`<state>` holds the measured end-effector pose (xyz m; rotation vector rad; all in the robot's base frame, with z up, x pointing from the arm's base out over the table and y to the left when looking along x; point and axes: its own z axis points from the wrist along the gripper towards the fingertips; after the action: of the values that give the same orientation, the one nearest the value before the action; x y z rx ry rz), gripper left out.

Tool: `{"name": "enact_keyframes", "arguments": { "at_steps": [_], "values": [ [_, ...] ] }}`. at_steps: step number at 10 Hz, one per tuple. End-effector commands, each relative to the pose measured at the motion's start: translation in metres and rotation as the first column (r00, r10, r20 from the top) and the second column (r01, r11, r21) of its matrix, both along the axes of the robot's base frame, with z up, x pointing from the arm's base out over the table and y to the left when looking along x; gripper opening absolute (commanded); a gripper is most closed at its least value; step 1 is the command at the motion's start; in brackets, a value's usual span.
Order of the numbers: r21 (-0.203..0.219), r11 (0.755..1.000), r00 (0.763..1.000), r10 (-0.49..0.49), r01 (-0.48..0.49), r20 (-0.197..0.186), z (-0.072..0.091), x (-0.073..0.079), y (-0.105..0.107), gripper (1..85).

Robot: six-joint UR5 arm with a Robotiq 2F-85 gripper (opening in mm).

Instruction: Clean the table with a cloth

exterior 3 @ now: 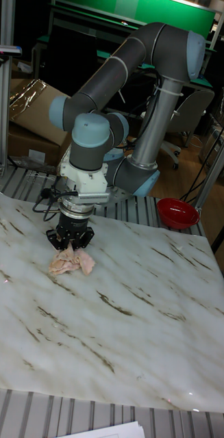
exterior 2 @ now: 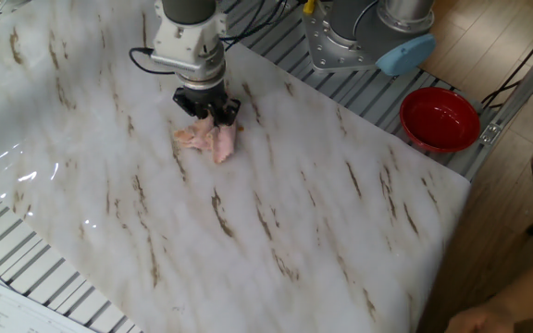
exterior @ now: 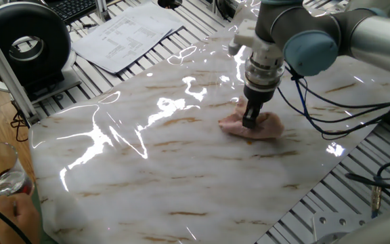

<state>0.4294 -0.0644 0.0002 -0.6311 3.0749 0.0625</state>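
The gripper (exterior: 250,122) points straight down at the table (exterior: 181,169) with its tip planted in the cloth (exterior: 254,126), and the pink rag bunches out around and under it, most of it spilling toward the right in this view. Fingers look pinched narrow on a fold of the fabric, though the contact itself is buried in the terry, so call it a grip on the cloth with the pads hidden. Left of all that, a black round device (exterior: 26,44) sits at the far corner, printed paper sheets (exterior: 127,30) lie on the ribbed frame beside the marble, and a clear glass (exterior: 2,173) shows at the near left edge. From the other fixed view the gripper (exterior 2: 207,113) stands at the upper edge of the cloth (exterior 2: 208,140), the rag trailing down from the dark fingers onto the marble (exterior 2: 276,222); well apart to the right, off the sheet, a red bowl (exterior 2: 440,117) rests on the frame. The tall view shows the pose best: the arm (exterior 3: 125,61) arches up from its base, folds over at the grey elbow and drops the wrist vertically, gripper (exterior 3: 70,239) touching the top of the cloth (exterior 3: 71,260), which lies crumpled on the table's (exterior 3: 125,321) left part, near the back edge.
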Motion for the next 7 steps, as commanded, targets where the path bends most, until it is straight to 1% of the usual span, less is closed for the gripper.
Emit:
{"name": "enact_keyframes", "arguments": {
  "at_steps": [1, 2, 4, 5, 6, 7],
  "values": [
    [0.057, 0.998, 0.999, -0.033, 0.034, -0.019, 0.006, -0.002, 0.018, 1.3],
    [0.077, 0.995, 0.997, -0.059, 0.062, -0.046, 0.013, -0.008, 0.026, 1.3],
    [0.094, 0.991, 0.994, -0.087, 0.094, -0.068, 0.017, -0.011, 0.035, 1.3],
    [0.080, 0.990, 0.992, -0.114, 0.118, -0.060, 0.014, -0.012, 0.048, 1.3],
    [0.067, 0.986, 0.988, -0.149, 0.152, -0.045, 0.011, -0.013, 0.065, 1.3],
    [0.044, 0.982, 0.982, -0.185, 0.186, -0.029, 0.008, -0.015, 0.081, 1.3]
  ]
}}
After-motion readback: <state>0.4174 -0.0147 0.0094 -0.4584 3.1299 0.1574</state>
